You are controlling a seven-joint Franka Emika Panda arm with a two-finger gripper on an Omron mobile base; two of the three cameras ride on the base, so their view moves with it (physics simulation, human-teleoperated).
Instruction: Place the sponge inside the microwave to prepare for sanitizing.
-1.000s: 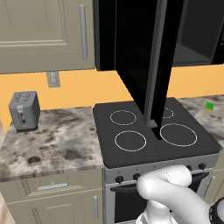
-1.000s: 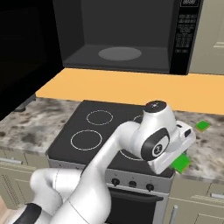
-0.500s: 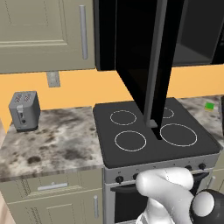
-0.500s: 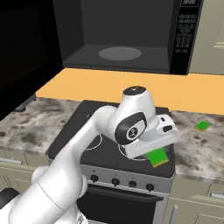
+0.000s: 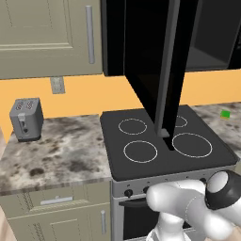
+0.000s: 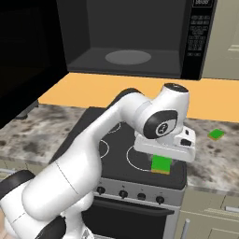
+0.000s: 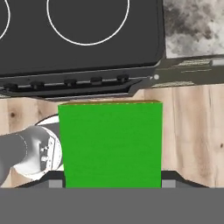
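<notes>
My gripper (image 6: 162, 161) is shut on the green sponge (image 6: 162, 164), which hangs under the hand above the front right corner of the cooktop. In the hand view the sponge (image 7: 110, 144) sits broad between the fingertips, over the stove's front edge and the wooden floor. The microwave (image 6: 140, 28) hangs above and behind the stove with its dark cavity exposed and a round turntable (image 6: 127, 57) inside. Its tall black door (image 5: 160, 70) stands swung out over the burners. The gripper (image 7: 111, 181) is well below the cavity's floor.
The black four-ring cooktop (image 5: 164, 141) with its knobs lies under the arm. A small green piece (image 6: 215, 135) rests on the marbled counter to the right. A grey toaster (image 5: 26, 120) stands on the left counter. The open door (image 6: 28, 56) blocks the left side.
The hand has carried the sponge leftward from the right counter's edge to over the stove's front corner, and the wrist has turned and risen a little.
</notes>
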